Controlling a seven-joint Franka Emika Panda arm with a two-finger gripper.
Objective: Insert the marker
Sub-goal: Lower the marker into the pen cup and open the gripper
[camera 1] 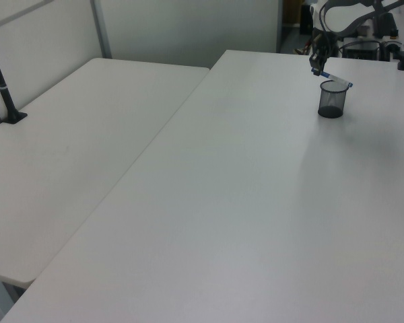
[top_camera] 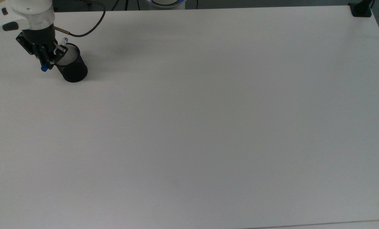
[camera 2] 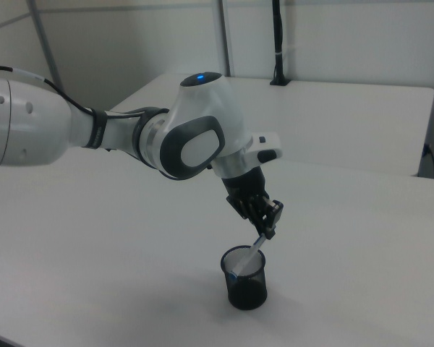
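- My tool (camera 2: 270, 219) is clamped on the marker (camera 2: 254, 249), gripping it near the upper end; fingers closed tight round the barrel.
- Marker hangs tilted, not upright. In the right view its lower end looks to be over the rim of the mesh cup (camera 2: 246, 278); top view shows the blue cap (top_camera: 44, 67) poking out on the far side of the tool from the cup (top_camera: 73, 68).
- Cup sits near the top view's left corner of the white bench (top_camera: 208, 111), w/ nothing else near it.
- Risk 1, my guess: marker is slanted, so if I push down it may press on the rim and tip or slide the cup, which looks light and stands loose.
- Risk 2: letting go too early, at this angle, could make the marker pivot on the rim and fall out onto the bench.
- Risk 3: tool body is v. close to the rim; it may knock the cup.
- Materials: cup is black wire mesh, round, open top, see-through walls. Marker is slim smooth plastic, white barrel, blue cap. Bench is flat, matte, pale.
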